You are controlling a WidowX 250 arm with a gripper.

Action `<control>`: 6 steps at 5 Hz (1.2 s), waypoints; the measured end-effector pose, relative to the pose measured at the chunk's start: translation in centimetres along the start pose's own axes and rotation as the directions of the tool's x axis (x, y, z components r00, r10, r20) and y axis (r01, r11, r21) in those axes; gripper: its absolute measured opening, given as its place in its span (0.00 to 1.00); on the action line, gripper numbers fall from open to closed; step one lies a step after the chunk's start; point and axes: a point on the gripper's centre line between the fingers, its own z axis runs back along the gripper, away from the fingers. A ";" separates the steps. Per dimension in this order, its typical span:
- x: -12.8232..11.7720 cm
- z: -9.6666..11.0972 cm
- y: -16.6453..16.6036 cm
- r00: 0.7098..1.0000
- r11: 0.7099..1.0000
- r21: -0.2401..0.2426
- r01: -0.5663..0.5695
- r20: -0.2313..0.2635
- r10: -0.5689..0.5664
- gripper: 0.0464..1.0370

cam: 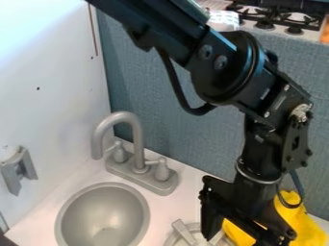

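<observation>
Cloth [300,222], yellow and bunched, is seen just behind the gripper [247,235]; probably light, soft and grippy, so best grabbed by a raised fold imo. Gripper fingers are spread, nothing looks pinched. Grey lid-like piece [184,232], likely stiffer, is set right beside. Backward movement is limited by the blue wall [180,139]; more room is offered toward the sink [103,204].

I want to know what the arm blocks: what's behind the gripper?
Behind the gripper, parts of something yellow, perhaps a cloth, show on either side of its black frame. The middle is covered, so anything else there cannot be seen.
</observation>
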 end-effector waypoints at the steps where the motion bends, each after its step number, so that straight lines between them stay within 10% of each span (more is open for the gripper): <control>1: -0.3 -0.9 0.1 0.999 1.000 0.010 -0.001 -0.032 0.001 0.96; 6: 5.5 -6.9 -9.1 0.955 0.955 0.011 0.297 -0.028 -0.297 0.96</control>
